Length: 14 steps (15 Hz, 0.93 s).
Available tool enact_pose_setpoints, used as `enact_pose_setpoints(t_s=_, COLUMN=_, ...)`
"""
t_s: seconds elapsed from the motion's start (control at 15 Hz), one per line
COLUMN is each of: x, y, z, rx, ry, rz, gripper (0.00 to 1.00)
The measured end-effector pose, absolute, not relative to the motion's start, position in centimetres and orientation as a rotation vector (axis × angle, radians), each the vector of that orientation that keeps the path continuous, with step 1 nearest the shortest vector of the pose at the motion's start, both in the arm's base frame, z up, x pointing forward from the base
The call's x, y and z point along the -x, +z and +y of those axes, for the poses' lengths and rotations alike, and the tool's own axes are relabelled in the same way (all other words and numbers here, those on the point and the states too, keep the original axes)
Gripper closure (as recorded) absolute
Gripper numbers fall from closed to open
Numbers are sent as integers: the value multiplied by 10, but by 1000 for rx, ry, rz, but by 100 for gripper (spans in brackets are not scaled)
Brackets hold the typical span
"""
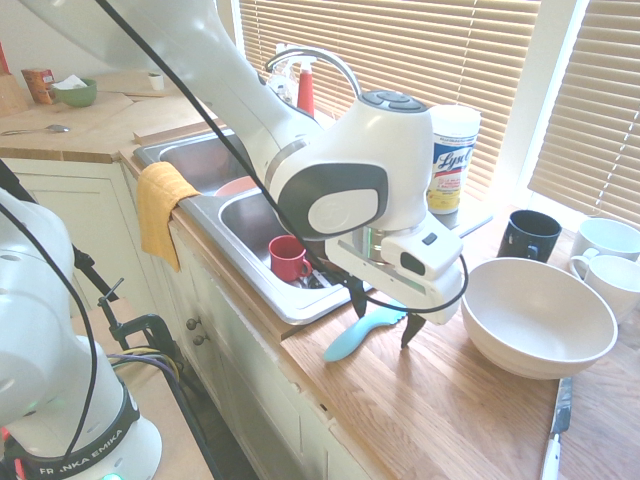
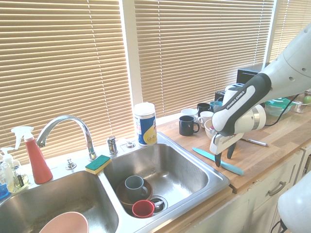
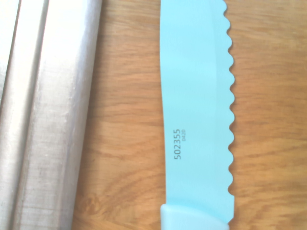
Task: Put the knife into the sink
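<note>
First exterior view: jaws (image 1: 384, 318) spread wide, pointing straight down, one dark finger on each side of the turquoise plastic knife (image 1: 365, 332); nothing pinched yet. Knife lies flat on the wooden bench (image 1: 440, 410), just right of the sink (image 1: 215, 206) rim, handle toward the near bench edge. Wrist view: serrated blade (image 3: 196, 105) centred below, steel rim alongside. Sink's near basin holds a red cup (image 1: 288, 259); a large white bowl (image 1: 537, 316) sits right of the knife.

Risk, judged: blade is thin and flat on wood, so closing too high would miss it; closing off-centre could pivot or skid it toward the bench edge.
</note>
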<state>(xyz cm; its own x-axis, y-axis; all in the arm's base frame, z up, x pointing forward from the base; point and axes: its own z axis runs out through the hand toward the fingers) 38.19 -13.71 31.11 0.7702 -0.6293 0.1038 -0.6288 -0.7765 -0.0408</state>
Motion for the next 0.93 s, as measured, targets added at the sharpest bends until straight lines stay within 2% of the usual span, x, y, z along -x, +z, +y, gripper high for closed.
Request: enact_pose_setpoints(t_s=0.93, x=-381, y=311, z=-144, rx=2941, ry=-189, rz=1077, gripper=100)
